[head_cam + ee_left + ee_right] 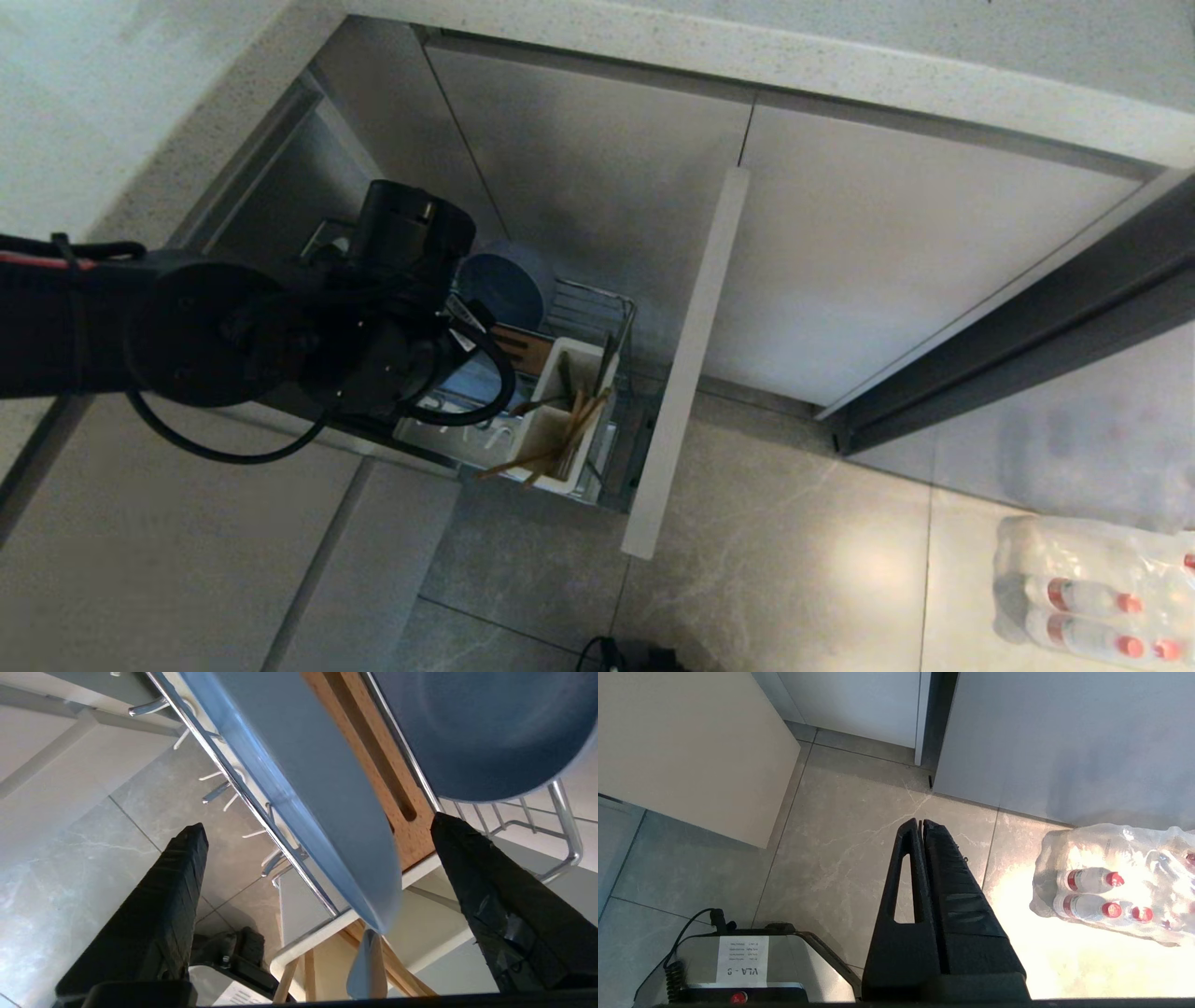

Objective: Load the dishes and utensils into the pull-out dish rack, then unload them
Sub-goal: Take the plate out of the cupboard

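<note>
The left arm reaches in from the left and bends down over the pull-out dish rack [597,308], its dark wrist hiding much of the basket in the head view. The left hand [317,835] stands wide open, its two black fingers [159,914] spread to either side of the plate [322,812] without visibly pressing it; the plate stands on edge between them, beside the slotted wooden strip [373,765]. The bowl [502,287] sits further back in the rack, only part of its blue body showing past the arm. In the white caddy [583,359] near the beige front panel [686,373] the chopsticks [560,439] lean at angles, and a darker slim piece among them may be the fork, though it is hard to tell. The right hand [922,828] hangs over the tiled floor [840,849], fingers pressed together and holding nothing, near a wrapped pack of bottles [1111,891].
</note>
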You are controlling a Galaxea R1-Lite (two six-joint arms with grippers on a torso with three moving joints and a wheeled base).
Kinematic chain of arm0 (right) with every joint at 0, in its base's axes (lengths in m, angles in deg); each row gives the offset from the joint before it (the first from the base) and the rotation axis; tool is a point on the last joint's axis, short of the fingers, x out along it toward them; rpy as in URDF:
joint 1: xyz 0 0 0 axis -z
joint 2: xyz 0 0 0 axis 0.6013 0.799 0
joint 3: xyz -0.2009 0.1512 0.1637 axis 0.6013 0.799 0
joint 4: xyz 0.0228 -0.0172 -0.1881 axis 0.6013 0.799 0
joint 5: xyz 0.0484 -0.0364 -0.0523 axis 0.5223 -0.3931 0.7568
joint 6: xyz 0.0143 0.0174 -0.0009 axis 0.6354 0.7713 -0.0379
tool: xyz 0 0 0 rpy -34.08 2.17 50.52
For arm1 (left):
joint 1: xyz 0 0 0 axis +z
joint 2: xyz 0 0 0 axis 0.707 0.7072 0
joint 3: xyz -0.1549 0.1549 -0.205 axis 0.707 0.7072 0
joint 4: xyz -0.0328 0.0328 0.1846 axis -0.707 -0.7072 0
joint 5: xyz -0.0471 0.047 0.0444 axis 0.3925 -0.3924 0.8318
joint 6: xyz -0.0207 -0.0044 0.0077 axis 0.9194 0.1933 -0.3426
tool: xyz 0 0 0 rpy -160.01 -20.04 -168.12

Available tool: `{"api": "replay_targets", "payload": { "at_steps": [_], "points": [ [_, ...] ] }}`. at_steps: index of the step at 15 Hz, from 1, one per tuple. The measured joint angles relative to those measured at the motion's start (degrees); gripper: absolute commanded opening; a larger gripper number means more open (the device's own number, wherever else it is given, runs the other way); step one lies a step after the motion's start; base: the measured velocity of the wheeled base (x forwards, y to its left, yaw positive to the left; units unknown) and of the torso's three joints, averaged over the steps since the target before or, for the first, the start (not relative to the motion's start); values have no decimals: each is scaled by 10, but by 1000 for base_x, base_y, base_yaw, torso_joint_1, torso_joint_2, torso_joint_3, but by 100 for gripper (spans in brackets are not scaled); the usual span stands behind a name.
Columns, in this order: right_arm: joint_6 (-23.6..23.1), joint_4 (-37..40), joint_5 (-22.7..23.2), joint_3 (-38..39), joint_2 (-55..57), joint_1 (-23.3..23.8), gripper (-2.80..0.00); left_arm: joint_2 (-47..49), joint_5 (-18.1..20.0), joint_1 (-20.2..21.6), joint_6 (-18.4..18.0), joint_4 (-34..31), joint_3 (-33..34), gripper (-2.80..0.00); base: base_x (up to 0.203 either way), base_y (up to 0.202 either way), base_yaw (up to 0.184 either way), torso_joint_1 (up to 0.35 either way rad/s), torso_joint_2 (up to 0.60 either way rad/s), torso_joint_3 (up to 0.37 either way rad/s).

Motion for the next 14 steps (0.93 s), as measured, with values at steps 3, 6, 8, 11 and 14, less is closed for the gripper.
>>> {"api": "replay_targets", "payload": {
  "at_steps": [3,6,8,11,14],
  "points": [
    [0,0,0,0,0,0,-280,3,0,2,-4,1,0,-280,0,0,0,0,0,0],
    [0,0,0,0,0,0,-280,4,0,3,-5,1,0,-280,0,0,0,0,0,0],
    [0,0,0,0,0,0,-280,4,1,2,-5,0,0,-280,0,0,0,0,0,0],
    [0,0,0,0,0,0,-280,2,2,2,-4,2,0,-280,0,0,0,0,0,0],
    [0,0,0,0,0,0,-280,-4,1,1,-8,0,-1,-280,0,0,0,0,0,0]
  ]
}}
